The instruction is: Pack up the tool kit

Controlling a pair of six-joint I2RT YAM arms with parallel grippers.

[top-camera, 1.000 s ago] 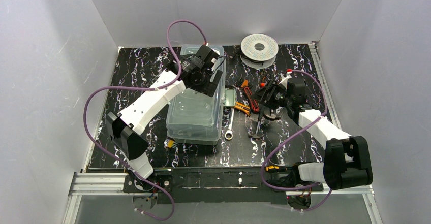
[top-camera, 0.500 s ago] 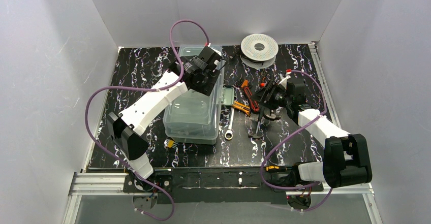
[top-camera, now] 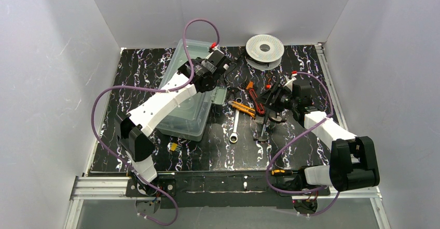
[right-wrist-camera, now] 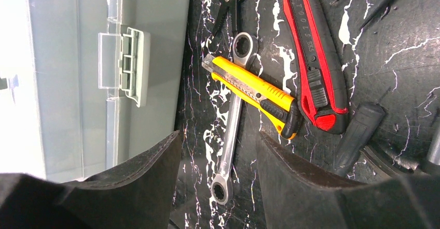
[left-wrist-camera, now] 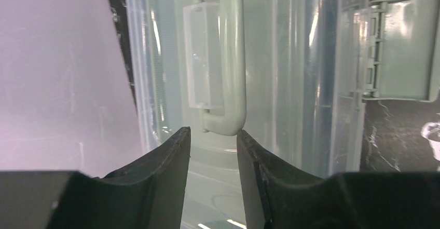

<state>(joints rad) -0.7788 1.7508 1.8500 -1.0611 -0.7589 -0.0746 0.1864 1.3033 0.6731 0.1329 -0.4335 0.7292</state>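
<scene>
Left gripper (left-wrist-camera: pixel 212 133) first: my jaws have drawn in from wide to a narrow gap over the last second, and the rounded end of the handle (left-wrist-camera: pixel 234 57) on the lid sits right at my fingertips. Whether I truly pinch it I cannot tell, since lid plastic shows through the gap. Over that same second the toolbox (top-camera: pixel 181 115) has slid left on the table (top-camera: pixel 140 68) and now lies askew, its near end swung away from the tools. Its latch (top-camera: pixel 220 96) hangs loose on the right side. I judge that I am dragging or lifting by the handle, so the box is not yet open for packing. My right gripper (right-wrist-camera: pixel 218 135) hovers with its jaws wide and empty over the wrench (right-wrist-camera: pixel 232 120), with the yellow knife (right-wrist-camera: pixel 254 91) lying across it.
</scene>
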